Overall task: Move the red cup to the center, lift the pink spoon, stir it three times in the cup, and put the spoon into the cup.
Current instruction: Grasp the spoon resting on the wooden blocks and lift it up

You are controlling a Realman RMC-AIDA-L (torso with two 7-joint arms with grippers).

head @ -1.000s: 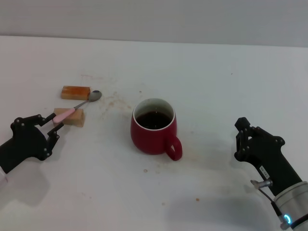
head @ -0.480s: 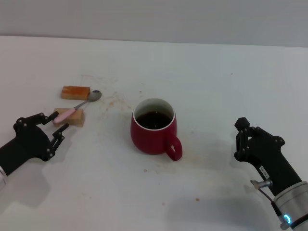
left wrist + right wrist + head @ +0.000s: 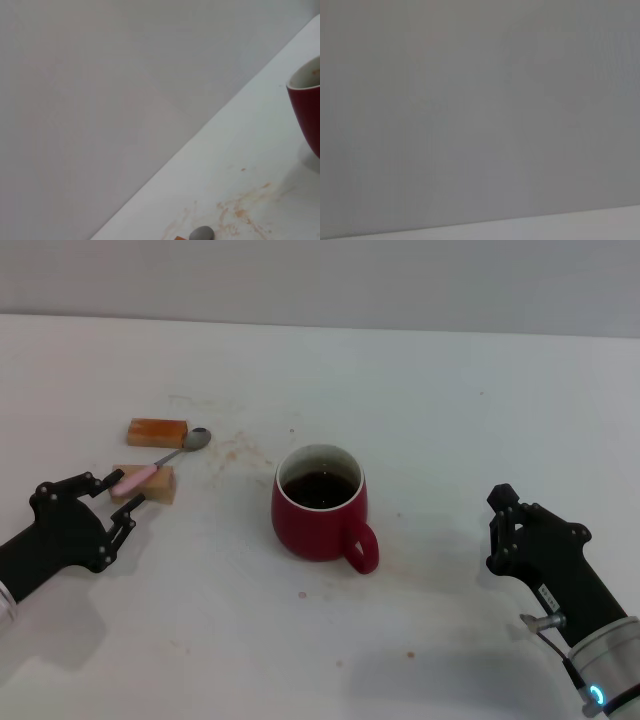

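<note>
Fingers point(image 3: 118, 502) of the left gripper point(image 3: 122, 498) are standing apart, open, with the end of the spoon's pink handle lying between their tips; whether they are touching it cannot be told. The left gripper is sitting low over the counter point(image 3: 450, 420) at the left side of the head view, its dark body reaching back toward the lower left edge.

The spoon point(image 3: 160, 464) is lying at a slant, its pink handle resting across the near tan block point(image 3: 150, 486) and its grey bowl lying on the counter just beside the far orange block point(image 3: 157, 431). In the left wrist view the bowl point(image 3: 201, 233) is showing at the lower edge, beside reddish-brown smears point(image 3: 240, 210) on the counter.

The cup point(image 3: 320, 505) is standing upright near the middle of the counter, well apart from the spoon and to its right, holding dark liquid, with its handle turned toward the robot and to the right. Its red wall point(image 3: 306, 112) is showing at the edge of the left wrist view.

The right gripper point(image 3: 505, 530) is hanging at the lower right, well apart from the cup, its fingers looking drawn together and gripping nothing. The right wrist view is showing only a grey wall point(image 3: 480, 110) and a strip of the white counter.
</note>
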